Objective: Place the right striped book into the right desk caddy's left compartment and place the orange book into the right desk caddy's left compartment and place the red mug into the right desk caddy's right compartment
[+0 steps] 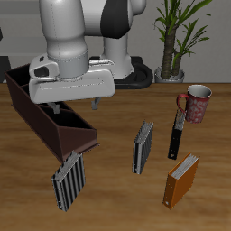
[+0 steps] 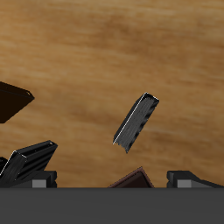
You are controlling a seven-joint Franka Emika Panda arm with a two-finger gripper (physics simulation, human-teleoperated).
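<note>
**Mia:** What was the robot doing just then?

**Sam:** Its gripper (image 1: 76, 106) hung over the right desk caddy (image 1: 36, 115). The two fingers were wide apart, and there was nothing between them.

**Mia:** So was anything in the box?

**Sam:** No, I saw none of the three things in it. The right striped book (image 1: 68, 180) stood on the table just beside the caddy's low end, nearer the table's front edge. The orange book (image 1: 180, 179) stood well apart from the caddy, also near the front edge. The red mug (image 1: 195, 102) sat farther back, next to a thin black book (image 1: 177, 135).

**Mia:** There was another striped book too!

**Sam:** Yes, the darker striped book (image 1: 143, 147), out in the middle of the table. That one was not for the robot.

**Mia:** Which job was it on?

**Sam:** I think it was the very first one, getting the light striped book. It was the closest thing to the hand.

**Mia:** What did it need to do next?

**Sam:** I think the hand had to go toward the front edge and come down over that book. The book was thin, so the fingers needed to go one on each cover and squeeze it well. Then it had to lift the book clear of the wall and set it in the left compartment (image 1: 68, 133).
</note>
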